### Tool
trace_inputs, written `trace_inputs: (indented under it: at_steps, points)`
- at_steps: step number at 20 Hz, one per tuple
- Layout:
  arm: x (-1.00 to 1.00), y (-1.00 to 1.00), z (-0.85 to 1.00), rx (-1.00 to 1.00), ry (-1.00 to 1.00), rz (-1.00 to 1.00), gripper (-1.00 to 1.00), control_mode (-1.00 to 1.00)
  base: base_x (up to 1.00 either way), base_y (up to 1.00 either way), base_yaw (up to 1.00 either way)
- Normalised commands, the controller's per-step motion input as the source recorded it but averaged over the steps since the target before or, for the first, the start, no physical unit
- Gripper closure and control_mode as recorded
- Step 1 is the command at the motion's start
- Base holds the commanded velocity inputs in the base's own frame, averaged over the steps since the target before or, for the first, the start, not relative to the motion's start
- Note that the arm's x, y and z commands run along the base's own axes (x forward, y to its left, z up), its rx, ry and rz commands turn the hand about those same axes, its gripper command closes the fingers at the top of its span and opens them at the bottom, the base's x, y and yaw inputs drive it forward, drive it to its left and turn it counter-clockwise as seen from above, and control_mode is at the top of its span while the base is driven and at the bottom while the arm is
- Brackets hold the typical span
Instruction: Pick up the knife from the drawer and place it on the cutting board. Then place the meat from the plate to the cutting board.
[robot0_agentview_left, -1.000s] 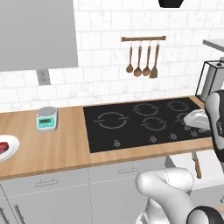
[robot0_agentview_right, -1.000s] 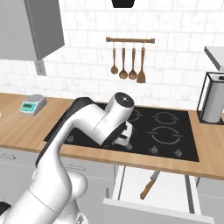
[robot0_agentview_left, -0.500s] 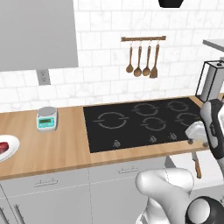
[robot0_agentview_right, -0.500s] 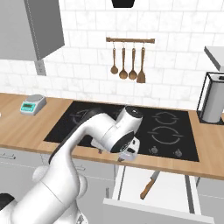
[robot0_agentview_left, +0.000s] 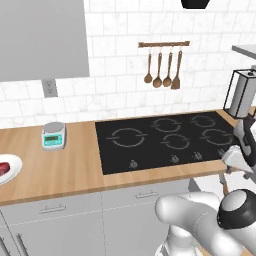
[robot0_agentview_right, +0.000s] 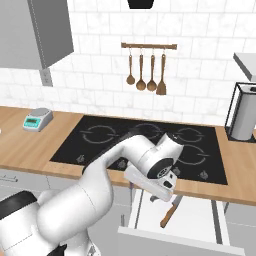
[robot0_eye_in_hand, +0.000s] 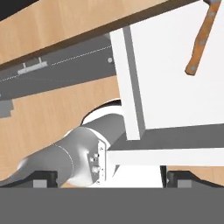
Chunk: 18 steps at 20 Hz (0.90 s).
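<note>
The knife (robot0_eye_in_hand: 201, 42) lies in the open white drawer (robot0_eye_in_hand: 131, 87); its brown riveted handle shows at the top right of the hand view. From the right base view the handle (robot0_agentview_right: 169, 216) pokes out below my hand, and the blade shows beside the hand. My gripper (robot0_eye_in_hand: 111, 179) is open and empty, hanging over the drawer's (robot0_agentview_right: 175, 240) near left corner, apart from the knife. The hand (robot0_agentview_right: 161, 190) sits in front of the counter's front edge. At the far left of the counter the meat (robot0_agentview_left: 4, 168) rests on the white plate (robot0_agentview_left: 14, 170). The cutting board is out of view.
A black stovetop (robot0_agentview_left: 170, 140) fills the counter's middle. A small kitchen scale (robot0_agentview_left: 53, 136) stands left of it. Wooden utensils (robot0_agentview_right: 145, 75) hang on the wall, and a steel appliance (robot0_agentview_right: 243, 115) stands at the far right. My own arm (robot0_agentview_right: 100, 180) curves across the drawer's left side.
The arm has swung down from above the stovetop to in front of the counter's front edge, over the open drawer. The gripper has stayed open.
</note>
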Motion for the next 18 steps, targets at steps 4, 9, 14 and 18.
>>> trace_inputs:
  at_steps: [4,9,14,18]
  points:
    - [-0.04,-0.20,-0.47,0.01,0.01,-0.01,-1.00,-1.00,0.00,0.00,0.00]
    - [0.01,-0.11,-0.53,0.00,0.02,-0.03,-1.00,-1.00,0.00,0.00,0.00]
    - [0.03,-0.22,-0.53,0.00,0.06,0.00,-1.00,-1.00,0.00,0.00,0.00]
    - [0.03,-0.42,-0.36,0.00,0.10,0.00,-1.00,-1.00,0.00,0.00,0.00]
